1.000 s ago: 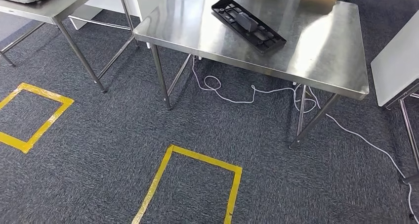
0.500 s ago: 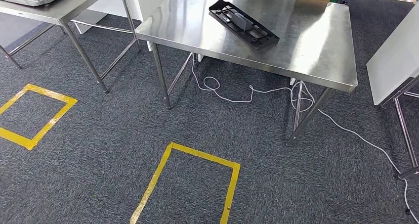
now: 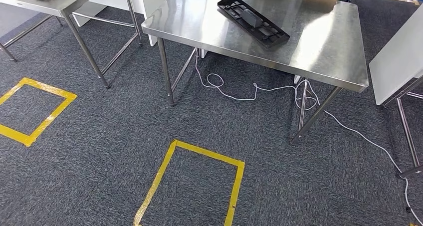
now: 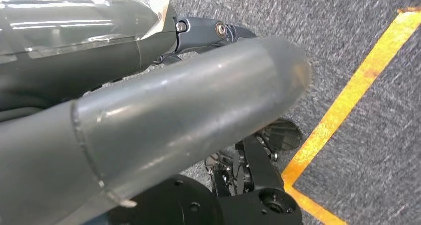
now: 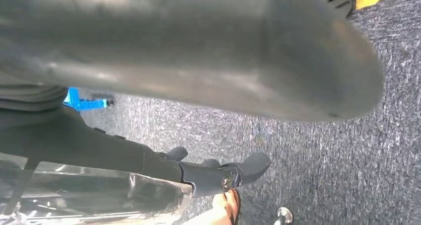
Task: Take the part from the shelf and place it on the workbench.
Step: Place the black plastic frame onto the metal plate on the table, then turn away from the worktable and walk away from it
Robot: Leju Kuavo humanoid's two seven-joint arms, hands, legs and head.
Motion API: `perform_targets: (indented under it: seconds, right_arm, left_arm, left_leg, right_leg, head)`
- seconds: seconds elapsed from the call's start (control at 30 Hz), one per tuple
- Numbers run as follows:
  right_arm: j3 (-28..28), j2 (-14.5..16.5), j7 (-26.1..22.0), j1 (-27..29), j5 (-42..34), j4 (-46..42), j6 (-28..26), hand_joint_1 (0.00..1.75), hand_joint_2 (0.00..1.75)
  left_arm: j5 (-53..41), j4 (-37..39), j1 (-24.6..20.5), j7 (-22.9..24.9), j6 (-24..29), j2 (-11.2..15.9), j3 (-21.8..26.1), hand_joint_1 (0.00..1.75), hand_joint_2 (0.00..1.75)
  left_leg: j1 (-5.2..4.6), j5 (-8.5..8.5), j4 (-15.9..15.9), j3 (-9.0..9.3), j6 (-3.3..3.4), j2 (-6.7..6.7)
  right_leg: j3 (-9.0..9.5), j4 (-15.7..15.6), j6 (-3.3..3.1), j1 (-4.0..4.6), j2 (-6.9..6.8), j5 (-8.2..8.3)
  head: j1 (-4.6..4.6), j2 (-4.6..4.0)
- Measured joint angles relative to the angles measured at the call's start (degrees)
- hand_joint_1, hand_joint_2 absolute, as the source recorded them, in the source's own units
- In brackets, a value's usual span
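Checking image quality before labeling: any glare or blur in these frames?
Head view: sharp, with strong glare on the steel workbench beside the black part. Left wrist view: the left hand up close is soft, its tip blurred. Right wrist view: the right hand is a dark, out-of-focus mass.

I see the part (image 3: 253, 21), a long flat black plastic tray-like moulding with raised ribs, small recesses and a grey block near its middle. It lies flat on the steel desk (image 3: 319, 46), set diagonally, one end toward the far left and the other toward the near right. It sits on the far half of the desk top, well back from the near edge
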Motion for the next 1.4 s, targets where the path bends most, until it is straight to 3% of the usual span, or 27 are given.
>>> perform_targets:
  seconds: [0.13,0.2,0.3,0.37,0.4,0.47,0.5,0.57,0.67,0.7,0.77,0.83,0.87,0.9,0.93,1.0,1.07,1.1,1.17,1.2,1.27,1.33,1.37,1.4]
  right_arm:
    - [0.1,0.0,0.5,-0.2,0.8,0.0,-0.4,0.00,0.00]
    - [0.2,0.0,0.7,-0.2,1.0,0.0,-0.5,0.00,0.00]
    - [0.2,0.0,0.8,-0.2,1.1,0.0,-0.5,0.00,0.00]
    - [0.2,0.0,0.8,-0.1,1.1,0.0,-0.5,0.00,0.00]
    - [0.2,0.0,0.8,0.0,1.1,0.0,-0.5,0.00,0.00]
    - [0.2,0.0,0.7,0.0,1.0,0.0,-0.5,0.00,0.00]
    - [0.2,0.0,0.7,0.0,1.0,0.0,-0.5,0.00,0.00]
    - [0.2,0.0,0.6,0.0,0.8,0.0,-0.5,0.00,0.00]
    - [0.2,0.0,0.5,-0.1,0.5,0.0,-0.5,0.00,0.00]
    - [0.2,0.0,0.4,-0.1,0.5,0.0,-0.5,0.00,0.00]
    - [0.2,0.0,0.4,-0.1,0.4,0.0,-0.6,0.00,0.00]
    - [0.2,0.0,0.3,0.0,0.3,0.0,-0.6,0.00,0.00]
    - [0.1,0.0,0.3,0.0,0.3,0.0,-0.6,0.00,0.00]
    - [0.1,0.0,0.3,0.0,0.3,0.0,-0.7,0.00,0.00]
    - [0.1,0.0,0.3,0.0,0.2,0.0,-0.7,0.00,0.00]
    - [0.1,0.1,0.3,-0.1,0.3,0.0,-0.8,0.00,0.00]
    - [0.1,0.1,0.4,-0.1,0.4,0.0,-0.8,0.00,0.00]
    - [0.1,0.1,0.4,-0.1,0.5,0.0,-0.8,0.00,0.00]
    - [0.1,0.1,0.5,-0.2,0.7,0.0,-0.8,0.00,0.00]
    - [0.1,0.0,0.5,-0.2,0.8,0.0,-0.8,0.00,0.00]
    - [0.1,0.1,0.5,-0.2,0.8,0.0,-0.8,0.00,0.00]
    - [0.1,0.1,0.6,0.0,0.9,0.1,-0.8,0.00,0.00]
    - [0.1,0.1,0.6,0.1,1.0,0.1,-0.8,0.00,0.00]
    - [0.1,0.0,0.7,0.1,1.2,0.1,-0.7,0.00,0.00]
  left_arm:
    - [0.2,0.0,0.0,0.1,0.2,0.0,0.0,0.00,0.00]
    - [0.2,0.0,0.0,0.3,0.3,0.0,0.0,0.00,0.00]
    - [0.2,0.0,0.0,0.6,0.5,-0.1,0.0,0.00,0.00]
    - [0.2,0.0,0.0,0.6,0.5,-0.1,0.0,0.00,0.00]
    - [0.2,0.0,0.0,0.6,0.5,-0.1,0.0,0.00,0.00]
    - [0.2,0.0,0.0,0.6,0.5,-0.1,0.0,0.00,0.00]
    - [0.2,0.0,0.0,0.6,0.5,-0.1,0.0,0.00,0.00]
    - [0.0,0.0,-0.1,0.5,0.4,-0.2,0.0,0.00,0.00]
    - [-0.3,0.0,-0.1,0.4,0.3,-0.3,0.0,0.00,0.00]
    - [-0.4,0.0,-0.1,0.3,0.3,-0.3,0.0,0.00,0.00]
    - [-0.6,0.0,-0.1,0.3,0.3,-0.3,0.0,0.00,0.00]
    - [-0.6,0.0,-0.1,0.3,0.2,-0.3,0.0,0.00,0.00]
    - [-0.6,0.0,-0.1,0.3,0.2,-0.4,0.0,0.00,0.00]
    - [-0.6,0.0,-0.1,0.3,0.2,-0.4,0.0,0.00,0.00]
    - [-0.6,0.0,-0.1,0.3,0.2,-0.4,0.0,0.00,0.00]
    - [-0.6,0.0,-0.1,0.3,0.2,-0.4,0.0,0.00,0.00]
    - [-0.7,0.0,-0.4,0.4,0.3,-0.4,0.0,0.00,0.00]
    - [-0.7,0.0,-0.4,0.4,0.3,-0.4,0.0,0.00,0.00]
    - [-0.7,0.0,-0.4,0.6,0.5,-0.4,0.0,0.00,0.00]
    - [-0.7,0.0,-0.4,0.6,0.5,-0.4,0.0,0.00,0.00]
    - [-0.7,0.0,-0.5,0.7,0.6,-0.5,0.0,0.00,0.00]
    - [-0.7,0.0,-0.6,0.8,0.6,-0.5,0.0,0.00,0.00]
    - [-0.7,0.0,-0.5,0.8,0.6,-0.5,0.0,0.00,0.00]
    - [-0.7,0.0,-0.5,0.9,0.7,-0.5,0.0,0.00,0.00]
  left_leg:
    - [-0.23,0.28,-0.2,-0.27,1.02,-0.03]
    - [0.09,0.76,-0.8,-0.28,1.70,-0.07]
    - [0.21,1.25,-1.0,-0.69,2.35,-0.23]
    - [0.11,1.47,-1.0,-1.00,2.28,-0.73]
    - [0.08,1.61,-1.0,-1.10,2.13,-1.10]
    - [0.11,1.88,-0.9,-1.21,1.69,-1.91]
    - [0.01,1.99,-0.9,-1.26,1.40,-2.31]
    - [-0.10,2.24,-0.8,-1.44,0.73,-2.95]
    - [0.25,2.40,-0.6,-1.89,-0.33,-3.50]
    - [0.37,1.64,0.3,-2.38,-0.62,-2.99]
    - [0.52,-1.74,5.5,-4.63,-1.10,-1.37]
    - [0.73,-5.01,12.5,-7.60,-1.58,-0.54]
    - [0.83,-5.32,14.3,-8.34,-1.73,-0.34]
    - [0.91,-4.61,14.2,-8.12,-1.82,-0.11]
    - [0.96,-3.07,12.0,-6.91,-1.81,0.28]
    - [0.76,0.10,4.7,-3.04,-1.55,2.23]
    - [0.31,1.08,0.1,-0.94,-1.00,3.74]
    - [0.02,0.89,-0.3,-0.92,-0.76,3.71]
    - [-0.01,1.19,-0.8,-1.12,-0.09,2.61]
    - [0.07,1.39,-1.0,-1.11,0.27,2.10]
    - [0.31,1.80,-1.4,-1.13,1.05,1.13]
    - [0.30,1.95,-1.4,-1.33,1.41,-0.06]
    - [0.29,1.97,-1.4,-1.38,1.41,-0.74]
    - [0.31,2.01,-1.3,-1.38,1.38,-1.42]
  right_leg:
    - [-0.31,-0.1,1.08,-0.46,-0.04,0.33]
    - [-1.10,1.8,1.13,-0.49,0.02,-0.79]
    - [-6.20,11.9,0.19,-0.57,0.21,-5.50]
    - [-8.65,16.4,0.24,-0.55,0.33,-6.67]
    - [-8.33,15.7,0.59,-0.54,0.46,-5.85]
    - [-5.14,8.9,1.35,-0.68,1.53,-2.62]
    - [-3.61,5.4,1.40,-0.65,2.28,-1.15]
    - [-2.31,1.9,0.77,-0.51,3.14,0.33]
    - [-2.30,1.6,-0.74,-0.39,1.98,0.99]
    - [-2.20,1.5,-1.22,-0.50,1.55,1.23]
    - [-2.05,1.3,-1.89,-0.55,0.64,1.55]
    - [-2.19,1.3,-2.15,-0.26,-0.37,1.58]
    - [-2.21,1.4,-2.19,-0.15,-0.89,1.54]
    - [-2.18,1.4,-2.23,-0.09,-1.37,1.49]
    - [-2.10,1.4,-2.28,-0.07,-1.79,1.43]
    - [-1.93,1.4,-2.20,0.17,-2.54,1.19]
    - [-1.97,1.5,-1.84,0.63,-3.35,0.91]
    - [-2.06,1.5,-1.67,0.84,-3.86,0.83]
    - [-2.18,1.7,-1.33,0.89,-4.42,0.54]
    - [-2.60,2.6,-1.22,0.83,-3.76,-0.08]
    - [-5.08,7.8,-1.30,0.51,-1.28,-2.75]
    - [-8.85,15.5,-1.52,0.25,0.18,-5.71]
    - [-10.14,17.9,-1.33,0.13,0.40,-6.23]
    - [-10.49,18.3,-0.93,0.01,0.52,-5.86]
  head:
    - [-0.06,0.00]
    - [0.05,0.00]
    - [0.30,0.00]
    - [0.31,0.00]
    - [0.32,0.00]
    - [0.33,0.00]
    - [0.34,0.00]
    - [0.31,0.00]
    - [0.27,0.00]
    - [0.19,0.00]
    - [-0.06,0.00]
    - [-0.20,0.00]
    - [-0.19,0.00]
    - [-0.20,0.00]
    - [-0.20,0.00]
    - [-0.22,0.00]
    - [-0.17,0.00]
    - [-0.14,0.00]
    - [-0.13,0.00]
    - [-0.12,0.00]
    - [0.07,0.00]
    - [0.26,0.00]
    - [0.27,0.00]
    - [0.29,0.00]
